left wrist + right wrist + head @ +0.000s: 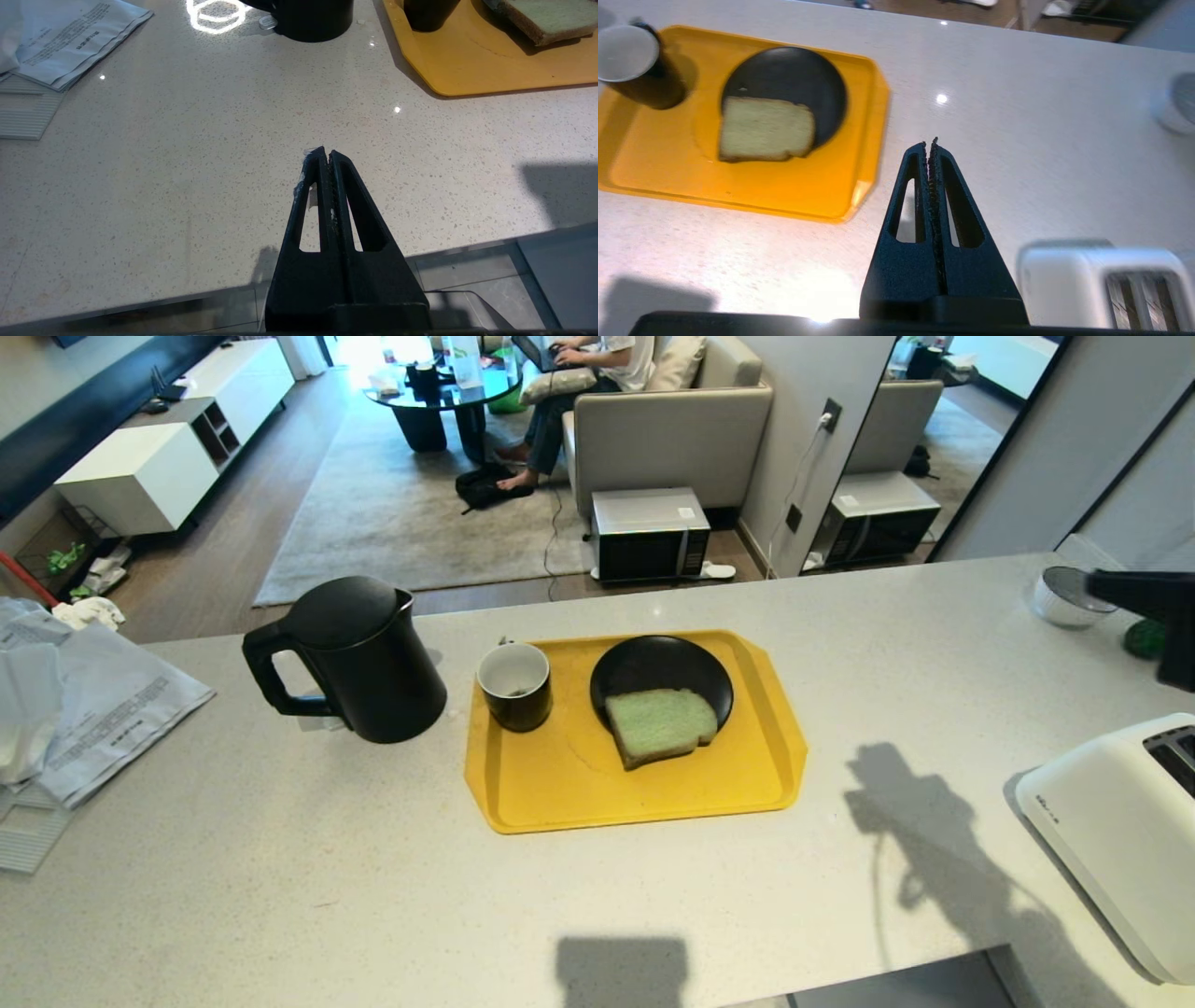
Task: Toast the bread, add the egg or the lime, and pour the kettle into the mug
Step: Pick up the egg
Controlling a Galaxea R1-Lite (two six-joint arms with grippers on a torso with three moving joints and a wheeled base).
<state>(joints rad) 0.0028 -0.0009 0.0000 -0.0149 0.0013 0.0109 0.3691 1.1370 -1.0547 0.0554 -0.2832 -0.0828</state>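
Note:
The pale green bread (661,723) lies half on a black plate (653,667) on the yellow tray (560,784), beside the black mug (515,683) with its white inside. Left of the tray stands the black kettle (350,653). The lime (1141,639) shows at the far right, partly behind a black part of my right arm (1162,607). The egg is out of view. My right gripper (930,142) hangs shut and empty over bare counter, between the tray (738,186) and the white toaster (1101,284). Near the counter's front edge my left gripper (327,151) is shut and empty.
A white toaster (1111,831) sits at the right front with its slots up. A small grey bowl (1069,597) stands at the back right. Plastic bags and papers (84,709) lie at the left end. Beyond the counter a person sits on a sofa.

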